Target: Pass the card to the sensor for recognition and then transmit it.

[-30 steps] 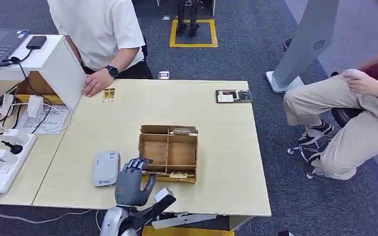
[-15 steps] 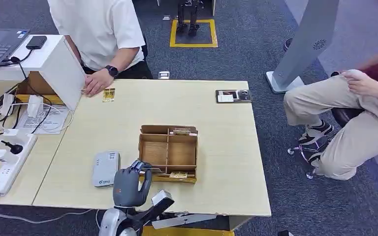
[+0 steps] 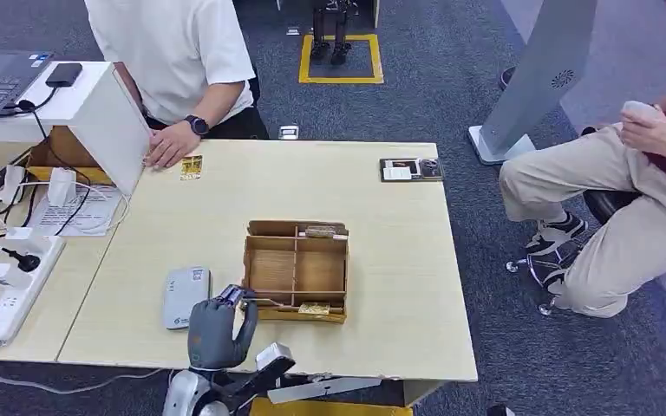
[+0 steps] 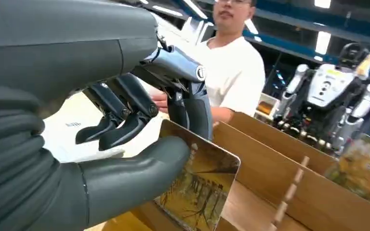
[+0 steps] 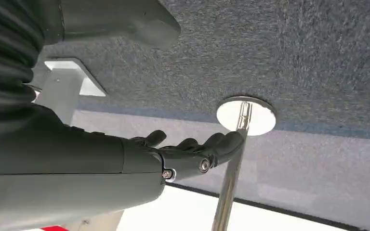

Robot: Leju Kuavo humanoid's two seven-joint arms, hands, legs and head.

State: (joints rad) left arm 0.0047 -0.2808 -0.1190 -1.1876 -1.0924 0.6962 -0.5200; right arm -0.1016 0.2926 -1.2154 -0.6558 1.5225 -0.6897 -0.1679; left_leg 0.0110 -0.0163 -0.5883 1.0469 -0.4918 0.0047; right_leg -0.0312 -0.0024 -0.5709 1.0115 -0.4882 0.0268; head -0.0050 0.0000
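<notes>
My left hand [image 3: 217,331] hovers over the near table edge, between the white card sensor [image 3: 186,296] and the cardboard divided box [image 3: 297,267]. In the left wrist view the left hand [image 4: 125,120] pinches a yellow picture card [image 4: 200,185] between thumb and fingers, just outside the box wall [image 4: 274,163]. The card's edge [image 3: 234,294] peeks out to the right of the fingers in the head view. Two more cards [image 3: 315,308] lie in the box. My right hand [image 5: 192,149] hangs beside the body over the carpet, fingers loosely extended, holding nothing.
A person in a white shirt stands at the far side, one hand [image 3: 170,146] on the table beside another card [image 3: 192,166]. A power strip [image 3: 13,290] and cables lie at left. A small tray [image 3: 411,169] sits far right. Someone is seated right of the table [image 3: 399,286].
My left hand closed its fingers on a card at the box's front and drew back left toward the sensor. The seated person raised a hand.
</notes>
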